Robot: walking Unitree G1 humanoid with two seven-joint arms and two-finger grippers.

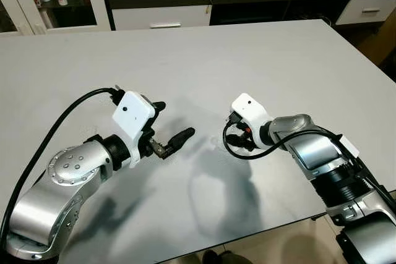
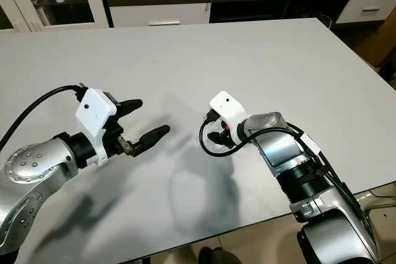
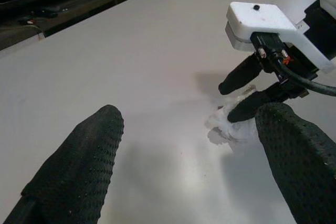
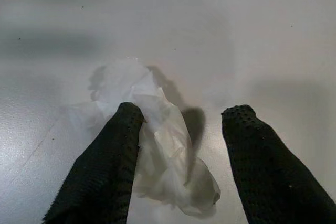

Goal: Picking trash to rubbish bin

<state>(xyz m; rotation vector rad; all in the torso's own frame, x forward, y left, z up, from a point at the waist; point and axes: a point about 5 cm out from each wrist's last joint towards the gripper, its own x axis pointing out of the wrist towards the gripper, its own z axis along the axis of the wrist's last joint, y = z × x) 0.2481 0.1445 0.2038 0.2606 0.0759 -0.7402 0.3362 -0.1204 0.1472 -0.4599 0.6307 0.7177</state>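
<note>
I'd judge we're at the very start: nothing is lifted yet, and I can see no rubbish bin, so the grasp, the carry and the drop are all left. Nearest me, my left gripper (image 1: 170,127) hovers well above the white table (image 1: 278,60) with its jaws spread wide and empty. Just beyond and to the right, my right gripper (image 4: 178,129) is down at the tabletop, jaws open and straddling the trash (image 4: 157,150), one finger (image 4: 113,156) resting against it, the other standing clear. The trash is a crumpled wad of thin, translucent white plastic or tissue, lying on the table between my two arms. It looks light and squashy, hard to see against the surface
</note>
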